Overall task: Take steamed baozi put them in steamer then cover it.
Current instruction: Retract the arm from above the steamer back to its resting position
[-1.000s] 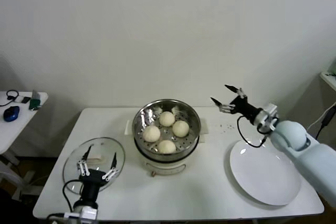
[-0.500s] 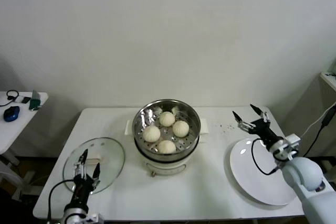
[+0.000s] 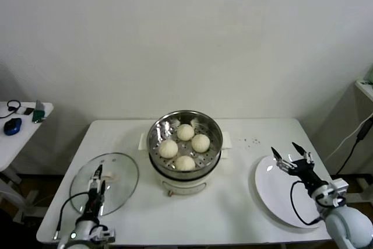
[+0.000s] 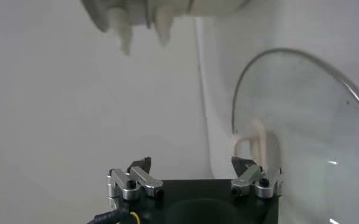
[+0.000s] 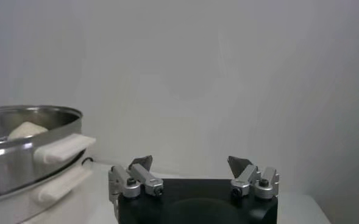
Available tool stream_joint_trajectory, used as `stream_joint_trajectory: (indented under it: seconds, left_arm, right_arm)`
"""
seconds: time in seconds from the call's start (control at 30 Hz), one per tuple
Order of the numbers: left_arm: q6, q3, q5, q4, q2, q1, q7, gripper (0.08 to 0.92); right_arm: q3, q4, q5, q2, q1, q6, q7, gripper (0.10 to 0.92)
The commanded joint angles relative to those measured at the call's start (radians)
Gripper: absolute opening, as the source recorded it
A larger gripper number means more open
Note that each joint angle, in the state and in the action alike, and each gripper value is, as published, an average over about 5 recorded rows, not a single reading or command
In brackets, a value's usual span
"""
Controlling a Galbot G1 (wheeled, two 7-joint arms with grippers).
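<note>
With four steamed baozi [image 3: 185, 147] loaded, the cover [image 3: 105, 182] is shown left of the steamer [image 3: 185, 144], beneath the spread left gripper [image 3: 97, 183].

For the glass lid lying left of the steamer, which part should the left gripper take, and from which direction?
Probably the cream bar handle at the centre of the glass lid, approached from the near side, almost level. The lid lies flat on the table with the handle standing up; its rim sits flush, offering little to pinch. The open left gripper is already over it.
</note>
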Motion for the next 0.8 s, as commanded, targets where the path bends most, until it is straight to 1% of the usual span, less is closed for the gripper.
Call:
stream_joint_trajectory:
  seconds: [0.03, 0.37, 0.77, 0.8]
  left_arm:
    - [-0.003, -0.005, 0.062, 0.203, 0.016, -0.144, -0.015, 0.823]
    - [-0.002, -0.005, 0.012, 0.269, 0.046, -0.209, -0.037, 0.823]
    - [-0.009, 0.012, -0.097, 0.274, 0.052, -0.231, -0.062, 0.823]
    - [-0.013, 0.013, -0.103, 0.274, 0.053, -0.231, -0.062, 0.811]
  right_arm:
    - [0.059, 0.02, -0.021, 0.037, -0.079, -0.014, -0.009, 0.823]
    - [0.045, 0.024, -0.044, 0.051, -0.07, -0.016, -0.01, 0.823]
    - [0.036, 0.016, -0.093, 0.072, -0.071, -0.009, -0.017, 0.823]
    - [0.035, 0.016, -0.098, 0.074, -0.071, -0.008, -0.018, 0.823]
